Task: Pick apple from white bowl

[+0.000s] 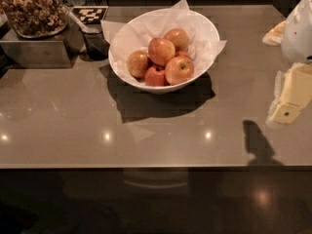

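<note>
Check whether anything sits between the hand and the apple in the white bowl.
Nothing visible on the counter between them. The hand hangs at the right edge; the rim of the white bowl and a raised paper corner face it. Other apples touch the apple on its left.

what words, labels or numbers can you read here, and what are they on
No readable words, brands or numbers anywhere.
Black-and-white square marker card behind and left of the large glossy white bowl: block pattern only, no letters.
Pale yellow robot gripper at the right edge: small dark dot, no text.
Round red-orange apple in the bowl: no sticker visible.
</note>
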`<state>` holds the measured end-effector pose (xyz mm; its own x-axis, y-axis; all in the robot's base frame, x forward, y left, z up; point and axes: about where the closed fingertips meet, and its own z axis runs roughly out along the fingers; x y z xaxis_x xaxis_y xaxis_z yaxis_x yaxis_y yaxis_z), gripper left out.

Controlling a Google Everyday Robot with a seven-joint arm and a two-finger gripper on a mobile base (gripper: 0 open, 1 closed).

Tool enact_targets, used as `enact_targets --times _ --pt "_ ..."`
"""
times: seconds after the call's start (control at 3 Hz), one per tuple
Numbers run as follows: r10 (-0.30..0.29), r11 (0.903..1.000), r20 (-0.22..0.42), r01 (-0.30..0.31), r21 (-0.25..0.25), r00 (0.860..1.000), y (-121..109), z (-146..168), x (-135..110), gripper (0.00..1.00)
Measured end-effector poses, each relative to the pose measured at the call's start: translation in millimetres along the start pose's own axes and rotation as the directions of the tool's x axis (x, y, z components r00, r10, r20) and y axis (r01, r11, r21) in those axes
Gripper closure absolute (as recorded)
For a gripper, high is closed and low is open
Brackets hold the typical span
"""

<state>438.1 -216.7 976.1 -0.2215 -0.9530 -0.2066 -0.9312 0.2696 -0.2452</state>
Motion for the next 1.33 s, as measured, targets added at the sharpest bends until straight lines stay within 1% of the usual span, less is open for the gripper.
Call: enact_targets --times 0.33,0.67,1.0,1.33 --pt "0.0 1.0 0.0 0.0 0.0 1.0 0.0 0.0 0.0 0.0" --pt "0.029 0.9984 0.072 -0.032 0.046 0.997 -8.2 -8.3 -3.1 0.0" --pt "0.096 0.9844 0.225 -0.126 0.123 0.97 -34.3 -30.5 -3.7 0.0" --pt "0.139 0.9669 0.406 -0.212 0.142 0.903 -61.4 -54.7 -21.4 0.0"
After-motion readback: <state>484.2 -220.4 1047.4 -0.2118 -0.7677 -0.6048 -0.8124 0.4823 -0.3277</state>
